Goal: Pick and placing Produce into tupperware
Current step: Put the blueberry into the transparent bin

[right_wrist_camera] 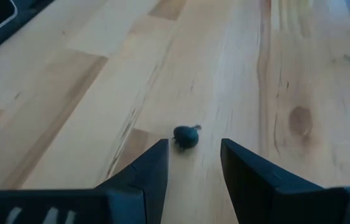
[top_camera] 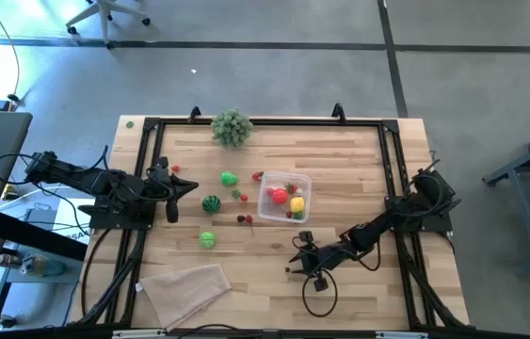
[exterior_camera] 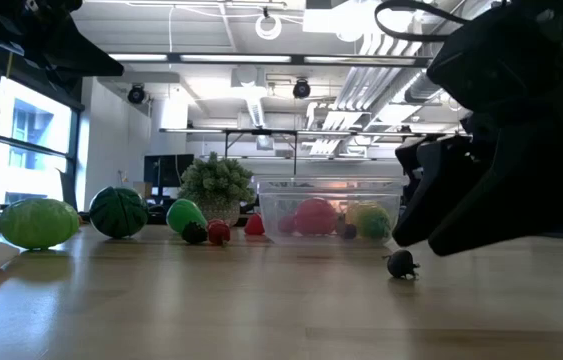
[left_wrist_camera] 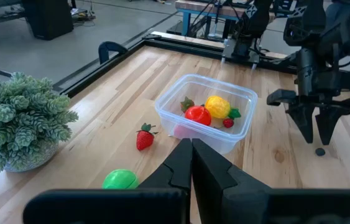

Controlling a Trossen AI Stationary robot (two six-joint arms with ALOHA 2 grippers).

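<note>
L gripper (top_camera: 187, 185) waits at the table's left edge w/ fingers pressed together, holding nothing; a folded cloth (top_camera: 185, 285) lies at the near left. Mid-table from L to R: a light green ball (top_camera: 207, 239), a dark striped green ball (top_camera: 211, 202), a bright green fruit (top_camera: 230, 178), small red bits, a bushy plant (top_camera: 232, 127) at the far edge, then the clear container (top_camera: 302, 188) w/ red and yellow pieces inside. R gripper (right_wrist_camera: 193, 163) hangs low over the near-right table, fingers about half apart and empty, w/ a tiny dark berry (right_wrist_camera: 186, 137) on the wood just ahead of the tips, well apart from the container.
</note>
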